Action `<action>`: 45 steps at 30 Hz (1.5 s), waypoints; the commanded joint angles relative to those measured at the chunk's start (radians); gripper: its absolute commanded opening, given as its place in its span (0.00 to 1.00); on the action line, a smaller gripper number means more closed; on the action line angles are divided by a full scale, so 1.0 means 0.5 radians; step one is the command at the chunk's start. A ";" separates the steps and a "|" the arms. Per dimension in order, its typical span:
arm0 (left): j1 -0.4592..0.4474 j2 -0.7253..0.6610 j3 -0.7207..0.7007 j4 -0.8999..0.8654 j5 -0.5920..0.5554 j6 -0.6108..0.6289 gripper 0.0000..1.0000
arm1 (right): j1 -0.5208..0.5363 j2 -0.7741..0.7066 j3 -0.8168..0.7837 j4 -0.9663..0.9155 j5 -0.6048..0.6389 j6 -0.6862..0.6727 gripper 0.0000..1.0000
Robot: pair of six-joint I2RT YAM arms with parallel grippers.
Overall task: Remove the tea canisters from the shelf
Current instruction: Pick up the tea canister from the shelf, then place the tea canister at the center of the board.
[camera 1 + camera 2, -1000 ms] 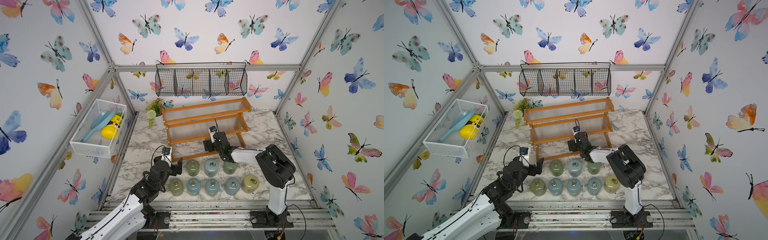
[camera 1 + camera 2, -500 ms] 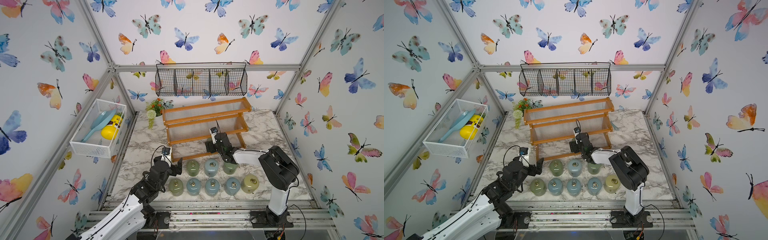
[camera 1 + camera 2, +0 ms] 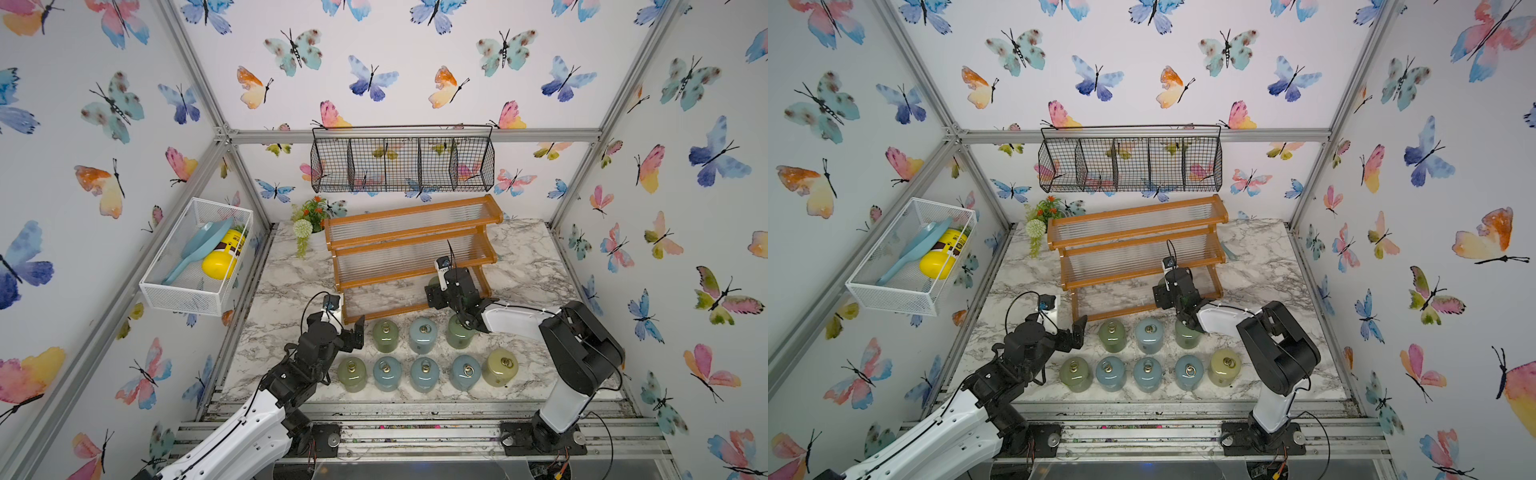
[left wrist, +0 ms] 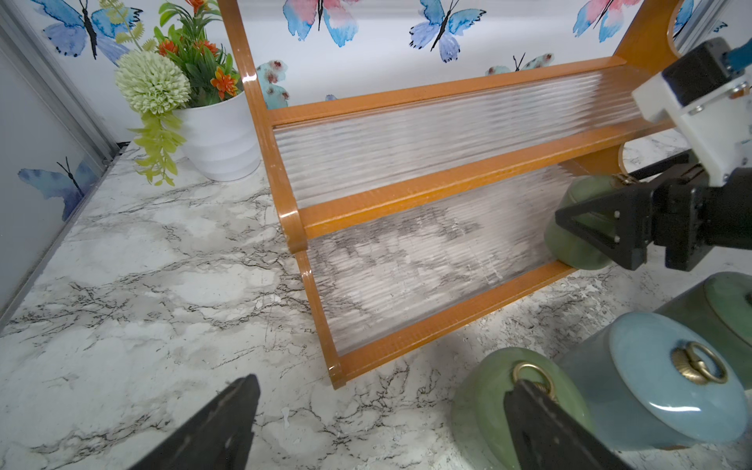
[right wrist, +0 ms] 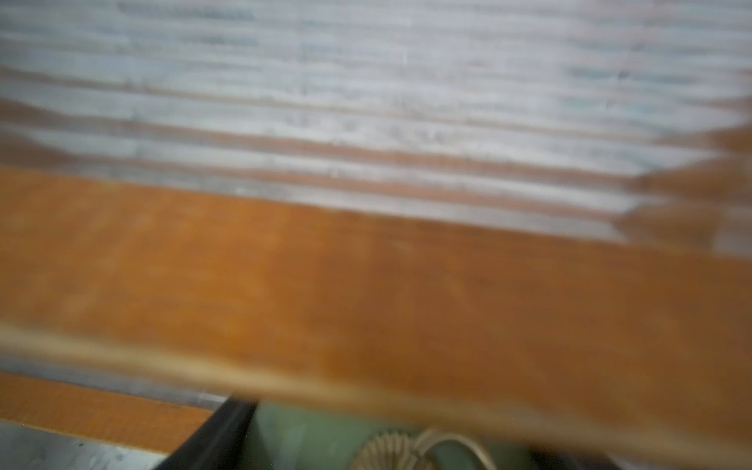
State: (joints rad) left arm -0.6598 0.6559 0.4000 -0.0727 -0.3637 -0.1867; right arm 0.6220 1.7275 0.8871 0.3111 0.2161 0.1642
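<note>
The yellow bottle bears label print too small to read.

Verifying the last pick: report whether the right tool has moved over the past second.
Yes, slightly: in a top view the right tool has shifted toward the right end of the shelf, now closed on the green tea canister.

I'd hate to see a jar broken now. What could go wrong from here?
The right tool grips the green canister at the front of the shelf's lowest tier, close to the middle rail: lifting could clip it. Its arm hangs over a second green canister on the table; pulling back low might topple that.
</note>
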 commanded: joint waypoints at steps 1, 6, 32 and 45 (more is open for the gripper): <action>0.017 -0.020 0.002 -0.011 0.041 0.012 0.98 | -0.060 -0.144 -0.058 0.021 0.071 0.019 0.72; 0.016 -0.032 -0.004 -0.011 0.061 0.012 0.98 | -0.159 -0.300 -0.172 0.005 0.083 0.031 0.72; 0.019 -0.020 -0.013 0.023 0.086 0.030 0.99 | -0.303 -1.029 -0.728 -0.445 0.307 0.325 0.72; 0.019 -0.027 -0.016 0.023 0.083 0.030 0.99 | -0.305 -1.017 -0.783 -0.544 0.258 0.602 0.72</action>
State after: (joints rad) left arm -0.6556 0.6518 0.4000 -0.0719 -0.3347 -0.1799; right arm 0.4709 1.2144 0.4961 0.0280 0.3408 0.4145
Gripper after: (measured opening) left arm 0.984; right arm 0.824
